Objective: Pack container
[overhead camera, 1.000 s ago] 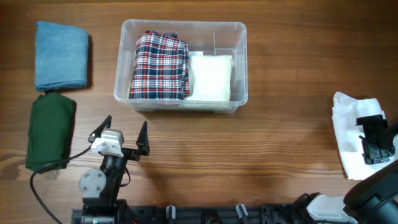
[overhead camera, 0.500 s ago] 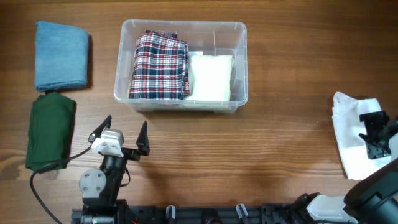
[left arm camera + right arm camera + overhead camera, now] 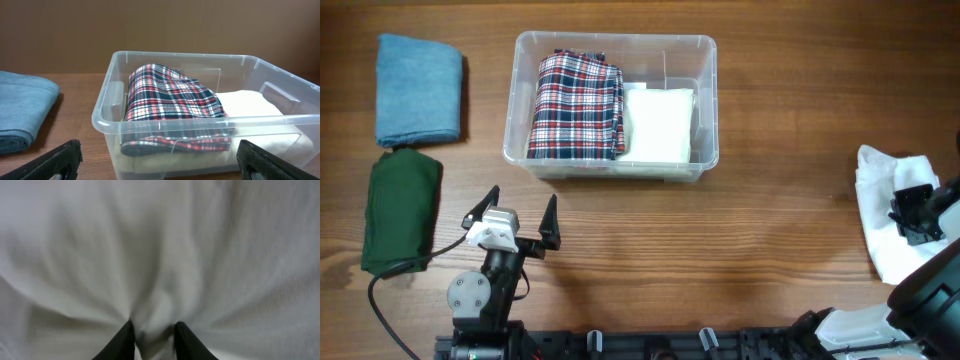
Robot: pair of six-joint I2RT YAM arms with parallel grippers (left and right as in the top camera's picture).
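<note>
Container, a clear rectangular plastic bin with rounded corners and a rolled rim (image 3: 610, 38).

Overhead:
- The container sits on the brown wooden worktop (image 3: 740, 260), its long side facing the robot.
- Inside it, a red, navy and white plaid folded cloth (image 3: 578, 105) fills the left half. A white folded cloth (image 3: 658, 123) lies just beside it on the right.
- Left of the container is a blue folded towel (image 3: 418, 88). Nearer the robot from that is a dark green folded cloth (image 3: 402, 212).
- Well right of the container lies a loose white cloth (image 3: 880, 190), with the right hand (image 3: 912, 213) down on it.
- The left hand (image 3: 523, 205) rests robot-side of the container's left corner, fingers spread wide and holding nothing.

Left wrist:
- The container's front wall faces the camera, and the plaid shows through it.
- The walls look thin and smooth.
- Judgement: the container is light, fairly stiff and slippery, so it may slide if pushed. The best hold is the rolled rim or the moulded grip at a short end.

Right wrist:
- The two dark fingertips sit close together, with a pucker of white cloth pinched between them.
- I read that hand as closed on the cloth.
- Judgement: the cloth is soft and limp and will sag and trail when lifted.

Count:
- One container.
- Five cloths: two inside, three outside.
- Two hands.
</note>
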